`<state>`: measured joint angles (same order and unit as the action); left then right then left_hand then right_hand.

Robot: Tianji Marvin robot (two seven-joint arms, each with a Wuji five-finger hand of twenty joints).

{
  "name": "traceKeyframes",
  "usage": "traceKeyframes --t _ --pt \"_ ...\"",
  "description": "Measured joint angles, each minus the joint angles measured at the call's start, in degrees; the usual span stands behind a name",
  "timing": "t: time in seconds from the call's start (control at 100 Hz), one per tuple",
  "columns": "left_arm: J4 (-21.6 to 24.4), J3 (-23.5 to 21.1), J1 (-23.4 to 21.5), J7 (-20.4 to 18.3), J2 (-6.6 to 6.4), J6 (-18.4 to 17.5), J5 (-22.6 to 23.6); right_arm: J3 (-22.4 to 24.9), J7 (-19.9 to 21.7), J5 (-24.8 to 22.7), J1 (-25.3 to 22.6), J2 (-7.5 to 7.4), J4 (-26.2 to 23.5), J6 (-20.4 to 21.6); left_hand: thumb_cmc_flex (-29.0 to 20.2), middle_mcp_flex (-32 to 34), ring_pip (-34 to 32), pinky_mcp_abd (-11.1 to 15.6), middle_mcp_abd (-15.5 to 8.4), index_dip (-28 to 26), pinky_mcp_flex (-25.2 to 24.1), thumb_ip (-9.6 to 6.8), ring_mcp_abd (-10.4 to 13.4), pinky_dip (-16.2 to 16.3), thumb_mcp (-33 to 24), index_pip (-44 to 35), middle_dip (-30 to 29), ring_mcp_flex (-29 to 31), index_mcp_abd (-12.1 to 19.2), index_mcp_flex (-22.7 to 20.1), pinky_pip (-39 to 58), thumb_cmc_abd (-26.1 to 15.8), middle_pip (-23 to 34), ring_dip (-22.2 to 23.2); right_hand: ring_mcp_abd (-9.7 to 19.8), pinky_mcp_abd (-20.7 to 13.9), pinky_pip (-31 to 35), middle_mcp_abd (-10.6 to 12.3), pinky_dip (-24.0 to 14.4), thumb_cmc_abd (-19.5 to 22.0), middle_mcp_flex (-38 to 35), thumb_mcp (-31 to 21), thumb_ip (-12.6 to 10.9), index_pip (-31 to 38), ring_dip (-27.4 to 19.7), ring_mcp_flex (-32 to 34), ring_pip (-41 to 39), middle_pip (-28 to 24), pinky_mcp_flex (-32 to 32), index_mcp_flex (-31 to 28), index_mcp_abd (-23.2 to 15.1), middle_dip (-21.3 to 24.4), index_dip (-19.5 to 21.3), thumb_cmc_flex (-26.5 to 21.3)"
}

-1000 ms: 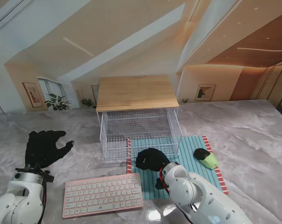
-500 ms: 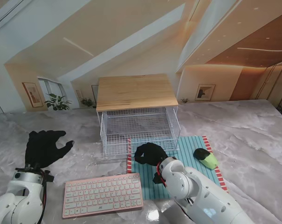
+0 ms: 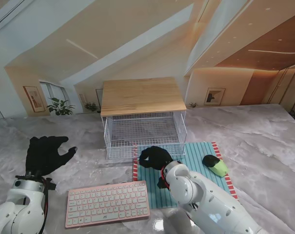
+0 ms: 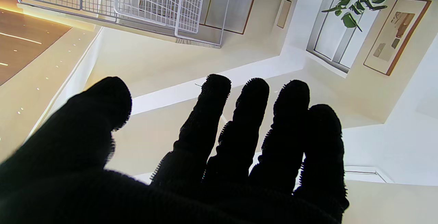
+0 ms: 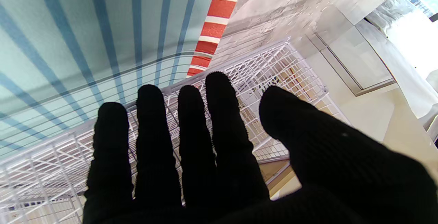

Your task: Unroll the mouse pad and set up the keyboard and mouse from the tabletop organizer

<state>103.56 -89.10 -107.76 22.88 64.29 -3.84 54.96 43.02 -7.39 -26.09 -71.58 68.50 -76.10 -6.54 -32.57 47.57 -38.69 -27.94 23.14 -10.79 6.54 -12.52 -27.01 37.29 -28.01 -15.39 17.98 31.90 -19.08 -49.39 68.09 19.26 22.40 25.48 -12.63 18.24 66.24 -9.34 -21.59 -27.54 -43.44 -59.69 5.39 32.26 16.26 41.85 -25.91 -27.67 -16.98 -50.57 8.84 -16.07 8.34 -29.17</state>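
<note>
My right robot hand (image 3: 156,157) is part curled and pushing the wire drawer in, holding nothing, over the unrolled mouse pad's (image 3: 201,165) 11 o'clock corner by the organizer (image 3: 143,122). My left robot hand (image 3: 46,153) is splayed wide and holding nothing too, out at 9 o'clock. The keyboard (image 3: 107,203) sits mostly off the pad at 7 o'clock and the mouse (image 3: 214,165) at 3, so my worry is catching fingertips in the wire mesh and dragging the pad crooked.

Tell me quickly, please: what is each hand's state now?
Left hand: open, holding nothing.
Right hand: part curled against the drawer, holding nothing, over the mouse pad.
</note>
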Motion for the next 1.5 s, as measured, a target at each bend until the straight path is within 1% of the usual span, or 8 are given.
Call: traceKeyframes --t 0.1,0.19,0.24,0.44,0.85,0.94,1.33,1.5 --pt "0.0 0.0 0.0 0.0 0.0 0.0 0.0 -0.2 -0.1 0.0 0.5 0.17 0.6 -0.2 0.0 0.0 0.0 0.0 0.0 0.0 0.0 0.0 0.0 0.0 0.0 0.0 0.0 0.0 0.0 0.0 0.0 0.0 0.0 0.0 0.0 -0.7 -0.2 0.0 0.0 0.0 0.1 0.0 -0.3 -1.1 0.0 0.0 0.0 -0.4 0.1 1.6 0.1 0.0 0.5 0.0" --pt "-0.1 0.0 0.0 0.0 0.0 0.0 0.0 -0.4 -0.1 0.2 1.0 0.32 1.0 -0.4 0.0 0.0 0.0 0.0 0.0 0.0 0.0 0.0 0.0 0.0 0.0 0.0 0.0 0.0 0.0 0.0 0.0 0.0 0.0 0.0 0.1 -1.0 -0.3 0.0 0.0 0.0 0.7 0.0 -0.3 -1.1 0.0 -0.1 0.0 -0.7 0.2 1.6 0.1 0.0 0.6 0.0" --pt "-0.1 0.0 0.0 0.0 0.0 0.0 0.0 -0.5 -0.1 0.2 1.2 0.39 1.2 -0.5 0.0 0.0 0.0 0.0 0.0 0.0 0.0 0.0 0.0 0.0 0.0 0.0 0.0 0.0 0.0 0.0 0.0 0.0 0.0 0.0 0.3 -1.0 -0.3 0.0 0.0 0.0 0.7 0.0 -0.3 -1.1 0.1 -2.0 -0.4 -0.7 0.3 1.6 0.1 0.0 0.6 0.0" --pt "-0.1 0.1 0.1 -0.2 0.0 0.0 0.0 -1.1 -0.3 0.8 2.3 0.72 2.3 -0.9 0.0 0.0 0.0 0.0 0.0 0.0 0.0 0.0 0.0 0.0 0.0 0.0 0.0 0.0 0.0 0.0 0.0 0.0 0.0 0.0 0.4 -1.2 -0.3 0.0 0.0 0.0 0.7 0.0 -0.3 -1.1 0.2 -2.0 -0.6 -0.7 0.6 1.6 0.1 0.0 1.2 0.0" --pt "-0.2 0.0 0.2 -0.2 -0.01 0.0 0.1 -2.6 -1.0 1.7 4.4 1.74 4.6 -2.2 0.0 0.0 0.1 0.0 0.0 0.0 0.0 0.0 0.0 -0.1 0.0 0.0 0.0 0.0 0.0 0.0 0.0 0.0 0.0 0.0 0.8 -2.7 -0.5 0.3 0.0 1.2 1.8 0.0 -0.9 -1.8 0.7 -2.6 -0.8 -2.0 1.7 2.2 0.1 -0.1 2.0 0.0" --pt "-0.2 -0.1 0.1 -0.2 -0.01 0.0 0.1 -2.8 -1.1 1.9 4.9 1.98 5.1 -2.5 0.0 0.0 0.2 0.0 0.0 0.0 0.0 0.0 0.0 -0.1 0.0 0.0 0.0 0.0 0.0 0.0 -0.1 0.0 0.0 0.0 0.9 -3.1 -1.0 0.7 0.0 1.2 1.8 0.0 -1.0 -1.9 0.7 -2.6 -0.8 -2.1 1.8 2.2 0.1 -0.1 2.3 0.0" --pt "-0.2 -0.1 0.2 -0.4 -0.02 0.0 0.1 -3.9 -1.6 2.8 6.8 2.91 7.0 -3.4 0.0 0.0 0.3 0.0 0.0 0.0 0.0 0.0 0.0 -0.3 0.0 0.0 0.0 0.0 0.0 0.0 -0.1 0.0 0.0 0.0 1.1 -3.5 -1.1 0.8 0.0 1.8 2.5 0.0 -1.1 -2.8 0.7 -3.2 -0.9 -2.3 2.3 2.2 0.1 -0.5 2.9 0.0" --pt "-0.2 -0.1 0.2 -0.4 -0.02 0.0 0.1 -4.6 -1.7 3.0 7.9 3.34 8.2 -4.1 0.0 0.0 0.3 0.0 0.0 0.0 0.0 0.0 0.0 -0.3 0.0 0.0 0.0 0.0 0.0 0.0 -0.1 0.0 0.0 0.0 1.5 -3.8 -1.1 1.6 0.0 1.8 2.8 0.0 -1.1 -2.8 0.7 -3.8 -1.0 -2.9 2.5 2.2 0.1 -0.5 3.3 0.0"
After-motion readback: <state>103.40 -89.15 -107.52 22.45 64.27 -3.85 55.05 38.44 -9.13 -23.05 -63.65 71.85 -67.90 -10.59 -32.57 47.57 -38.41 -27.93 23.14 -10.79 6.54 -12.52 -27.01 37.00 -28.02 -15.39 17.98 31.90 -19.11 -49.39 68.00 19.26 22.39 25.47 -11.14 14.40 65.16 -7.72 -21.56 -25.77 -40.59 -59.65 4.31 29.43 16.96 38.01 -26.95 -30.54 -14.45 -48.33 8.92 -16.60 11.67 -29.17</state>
